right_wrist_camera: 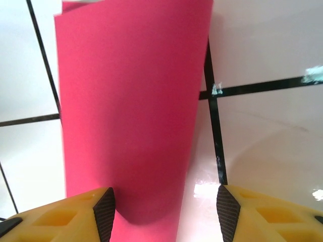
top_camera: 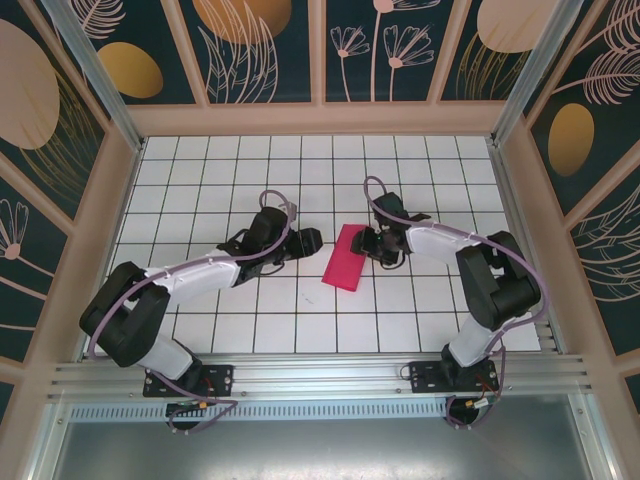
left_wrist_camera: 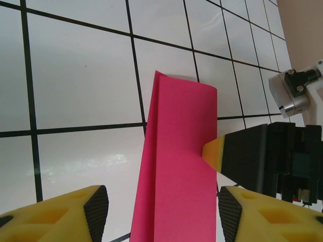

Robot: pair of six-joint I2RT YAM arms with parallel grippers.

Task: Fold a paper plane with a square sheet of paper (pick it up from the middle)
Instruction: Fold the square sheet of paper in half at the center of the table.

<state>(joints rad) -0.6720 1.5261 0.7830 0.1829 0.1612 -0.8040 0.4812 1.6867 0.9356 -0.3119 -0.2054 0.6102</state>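
**Flanking the folded pink sheet, both grippers spread**

The left arm (top_camera: 200, 270) stretches low from its base, slanting toward the middle of the table (top_camera: 200, 180). The left gripper (top_camera: 306, 240) stops just left of the square sheet of paper (top_camera: 345, 258). The right arm (top_camera: 450, 245) bends back sharply at the elbow and reaches leftward, bringing the right gripper (top_camera: 373, 243) to the sheet's upper right edge.

The sheet lies near the table's centre as a narrow doubled rectangle, tilted, its long sides running from upper right to lower left. In the left wrist view two layers show at its far corner.

Both grippers stand partly open and hold nothing. In the left wrist view the strip runs between the left gripper's yellow fingers (left_wrist_camera: 93, 209), and one yellow fingertip (left_wrist_camera: 212, 154) of the right gripper touches the sheet's right edge. In the right wrist view the paper lies beside the left-hand finger, with bare tile toward the other.

White tiles lie open on every side of the sheet; the enclosure walls (top_camera: 320, 118) are well apart from both grippers.
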